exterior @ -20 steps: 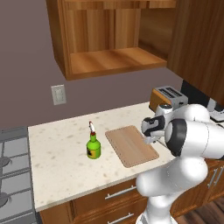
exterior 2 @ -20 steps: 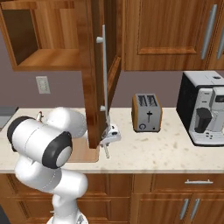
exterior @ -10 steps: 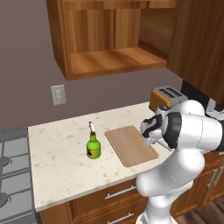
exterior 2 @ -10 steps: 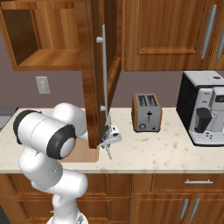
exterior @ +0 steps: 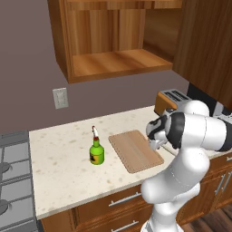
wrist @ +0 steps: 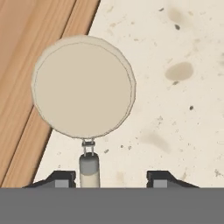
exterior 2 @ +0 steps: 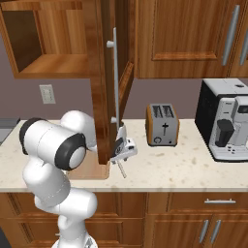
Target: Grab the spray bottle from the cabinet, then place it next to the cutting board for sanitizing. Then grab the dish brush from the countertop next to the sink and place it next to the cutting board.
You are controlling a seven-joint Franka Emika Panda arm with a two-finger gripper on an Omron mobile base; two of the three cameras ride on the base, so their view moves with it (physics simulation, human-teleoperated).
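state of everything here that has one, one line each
cabinet: door open
spray bottle: upright on the countertop, beside the cutting board, not touching it
gripper: open, much wider than the brush handle
dish brush: head over the board's edge, handle up inside the gripper near one tip; cannot tell if it rests on the counter
toaster: upright, nothing sticking out of its slots

I count one spray bottle (exterior: 95, 152) and one cutting board (exterior: 135, 150) on the countertop (exterior: 63, 172). One dish brush (wrist: 83, 89) is below my one gripper (wrist: 109, 177). I see one toaster (exterior 2: 162, 125), one coffee machine (exterior 2: 226, 127) and one wall outlet (exterior: 60, 98). One open cabinet (exterior: 113, 63) hangs above, with one long door handle (exterior 2: 116, 82).
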